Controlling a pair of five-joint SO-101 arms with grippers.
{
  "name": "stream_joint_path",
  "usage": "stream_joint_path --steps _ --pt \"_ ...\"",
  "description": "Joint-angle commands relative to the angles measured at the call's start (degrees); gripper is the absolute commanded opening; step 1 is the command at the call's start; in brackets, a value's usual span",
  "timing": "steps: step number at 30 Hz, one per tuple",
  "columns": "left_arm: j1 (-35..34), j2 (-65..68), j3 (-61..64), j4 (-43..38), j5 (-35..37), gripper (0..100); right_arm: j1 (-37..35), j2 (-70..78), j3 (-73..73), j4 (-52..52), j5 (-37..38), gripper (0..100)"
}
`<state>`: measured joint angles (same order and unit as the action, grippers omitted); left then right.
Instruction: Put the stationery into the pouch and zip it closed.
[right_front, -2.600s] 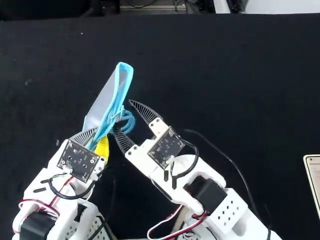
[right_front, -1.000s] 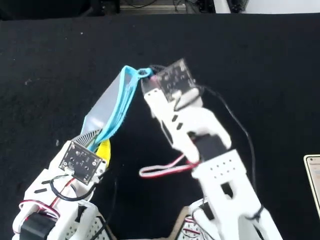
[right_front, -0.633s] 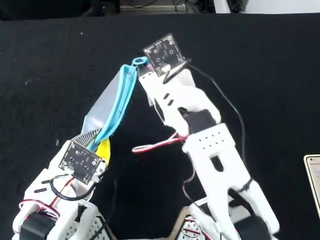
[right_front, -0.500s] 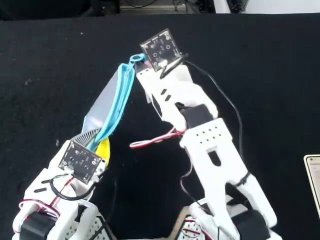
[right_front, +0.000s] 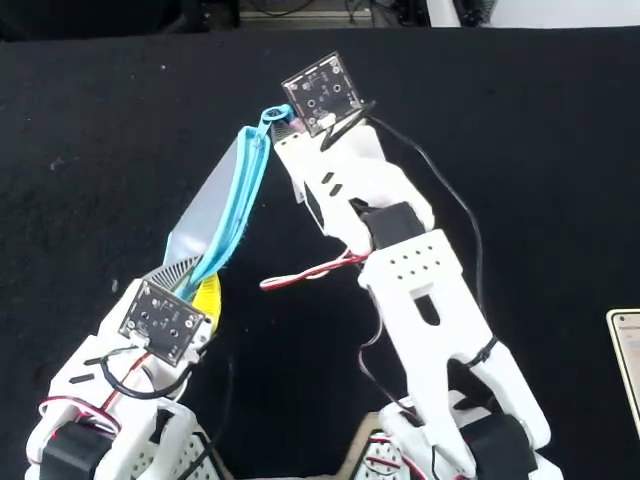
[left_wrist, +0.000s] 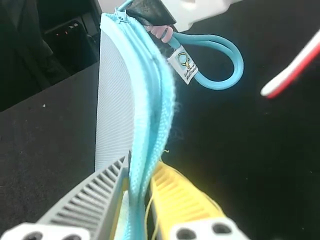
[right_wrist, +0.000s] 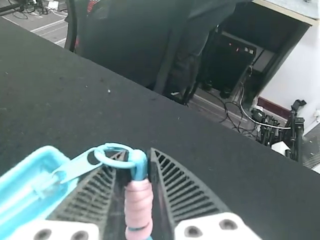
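A grey mesh pouch with a light blue zip is held slanted above the black table, its zip closed along the length that shows. My left gripper is shut on the pouch's near end, grey and yellow fingers clamping the zip edge. My right gripper is at the far end, shut on the zip pull's blue loop and pink bead. In the left wrist view the loop hangs from the right gripper's dark finger. No loose stationery is in sight.
A pale card lies at the table's right edge. The black table stretches wide beyond and to the right of the arms. A dark chair and cables stand past the table's far edge.
My right gripper, open beside the pouch's middle at first, closed on the zip pull and carried it to the pouch's far end, then pushed slightly farther. The left arm kept still.
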<state>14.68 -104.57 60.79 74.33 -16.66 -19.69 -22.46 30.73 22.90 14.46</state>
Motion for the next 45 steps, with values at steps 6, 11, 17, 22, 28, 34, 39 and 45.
stream_joint_path --steps 6,11,17,22,28,34,39,45 --pt "0.5 0.1 -2.9 0.8 -0.3 3 1.1 -5.1 -3.4 6.0 0.0 1.6" --pt "0.5 0.1 -2.9 0.7 -0.3 3 -6.6 -13.6 -3.2 20.9 0.0 13.7" --pt "0.5 0.1 -2.9 0.7 -0.2 3 -10.8 -24.7 -3.2 31.6 0.0 19.1" --pt "0.4 0.1 -2.9 0.7 -0.3 3 -7.6 -37.0 -2.9 35.6 0.3 19.1" --pt "-0.7 0.1 -2.9 -4.4 0.1 3 3.4 -45.8 10.2 35.9 0.4 12.3" --pt "-14.1 0.1 -2.8 -14.6 0.1 3 8.9 -48.2 24.0 33.9 0.0 3.1" --pt "-20.1 0.6 -2.2 -15.7 0.2 3 9.1 -49.8 37.0 25.6 -0.1 3.1" --pt "-20.4 0.7 0.4 -20.4 0.2 3 7.6 -57.5 50.7 16.9 -1.7 3.1"
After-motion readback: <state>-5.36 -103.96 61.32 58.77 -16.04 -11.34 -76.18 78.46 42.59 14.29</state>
